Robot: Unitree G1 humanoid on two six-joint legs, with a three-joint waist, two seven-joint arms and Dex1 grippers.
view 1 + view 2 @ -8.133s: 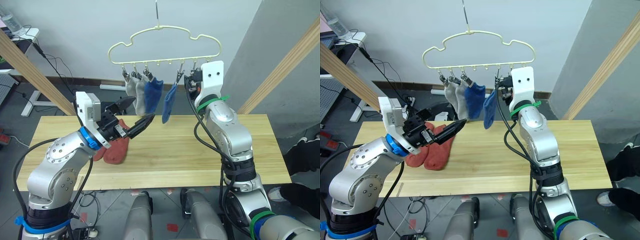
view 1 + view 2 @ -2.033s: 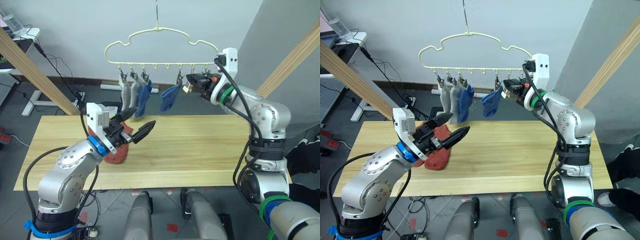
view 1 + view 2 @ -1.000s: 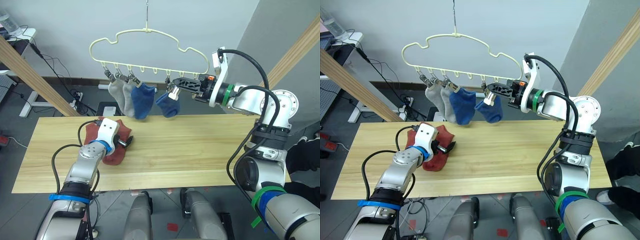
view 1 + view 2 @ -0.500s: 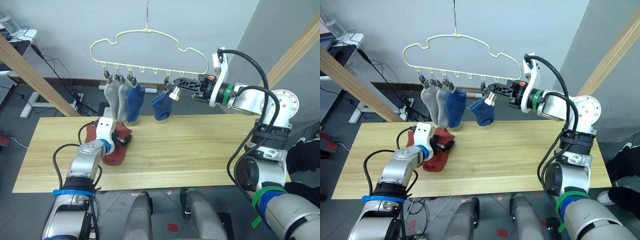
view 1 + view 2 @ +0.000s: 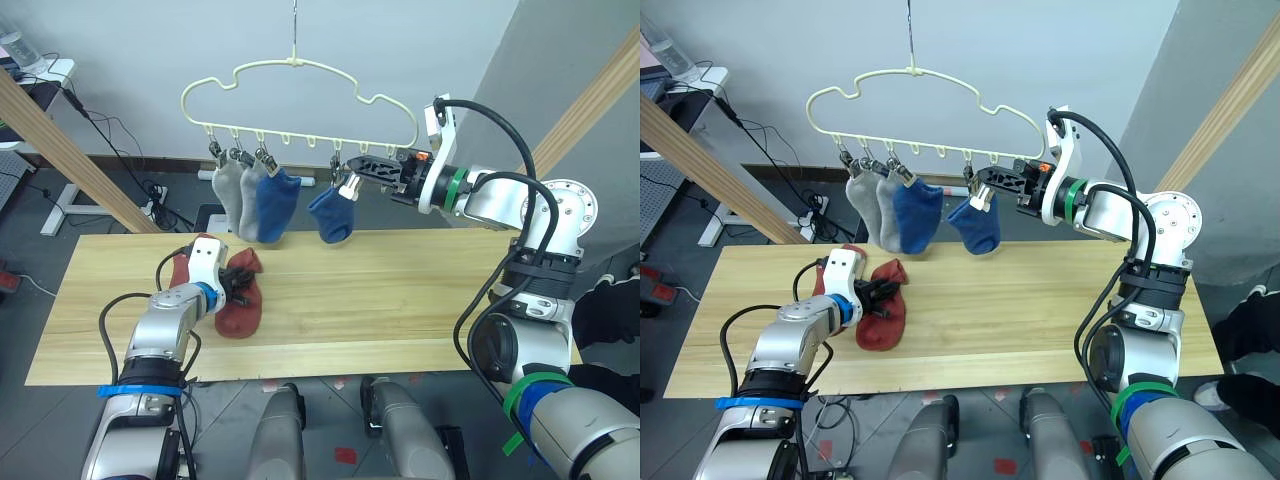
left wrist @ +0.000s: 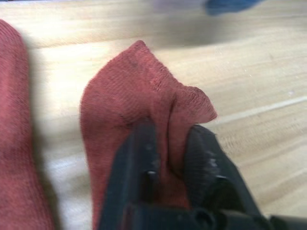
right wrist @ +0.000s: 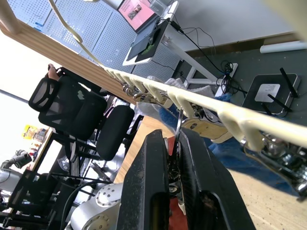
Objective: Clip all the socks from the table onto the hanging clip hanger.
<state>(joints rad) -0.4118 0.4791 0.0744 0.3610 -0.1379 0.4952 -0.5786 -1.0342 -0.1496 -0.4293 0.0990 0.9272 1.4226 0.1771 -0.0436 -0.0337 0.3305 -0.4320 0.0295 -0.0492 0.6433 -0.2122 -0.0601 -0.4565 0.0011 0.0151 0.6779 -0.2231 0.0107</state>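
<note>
Counting socks: four of six hang from the clip hanger (image 5: 300, 95), two light grey socks (image 5: 232, 188) and one blue sock (image 5: 273, 204) bunched at its left end, and a second blue sock (image 5: 334, 214) alone further right, so roughly two thirds look done. Two rust-red socks remain on the counter (image 5: 420, 300), toward its left side. The nearer rust-red sock (image 5: 240, 305) lies flat with its cuff end pulled up and wrinkled; the left hand (image 6: 168, 143) is closed on that bunched fabric, fingers pinching a fold, sock mostly resting on the wood. The other rust-red sock (image 5: 182, 268) lies just beside it, partly hidden behind the left arm, untouched. The right hand (image 7: 173, 143) is up at the hanger's clip row, its two fingers nearly together around a small metal clip (image 5: 349, 188) just beside the hung blue sock; it looks squeezed on the clip, likely to open it for the next sock. Several hooks between the two blue socks look empty, though clips there are hard to make out. The hanger itself is pale yellow wire, cloud shaped, hooked on a thin line above the counter's far edge, tilted slightly. The socks look soft and limp, so the pinched one will likely droop when lifted.
</note>
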